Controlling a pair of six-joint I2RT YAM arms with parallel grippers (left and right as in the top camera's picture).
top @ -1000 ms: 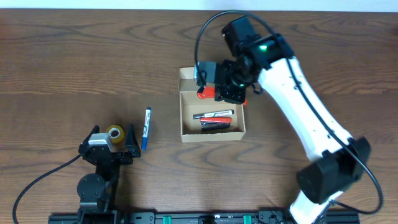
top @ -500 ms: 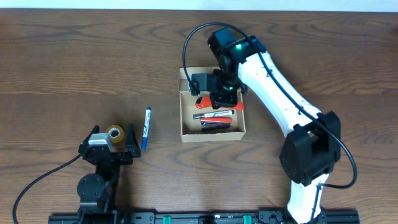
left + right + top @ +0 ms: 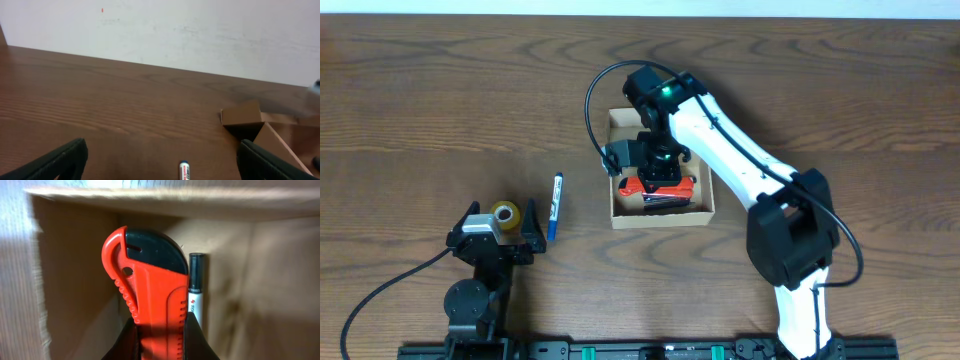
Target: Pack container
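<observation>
The container (image 3: 617,214) is an open tan cardboard box at the table's middle, its flap (image 3: 620,120) folded back. My right gripper (image 3: 657,172) reaches into it, shut on an orange and black utility knife (image 3: 658,186). In the right wrist view the knife (image 3: 152,290) stands between my fingertips (image 3: 129,340), with the box's walls (image 3: 75,275) around it and a black-capped marker (image 3: 196,287) just beside it. More pens (image 3: 670,199) lie in the box. My left gripper (image 3: 498,238) rests open near the front left, holding nothing.
A blue-capped marker (image 3: 555,206) lies on the wood between the left gripper and the box; its tip (image 3: 184,171) shows between the left fingers (image 3: 65,157). The box's corner (image 3: 242,116) shows at that view's right. A small yellowish round thing (image 3: 503,211) sits at the left gripper.
The right arm has swung left and toward the front, carrying the knife from the box's back right edge to over the pens inside. The left arm has not moved.
</observation>
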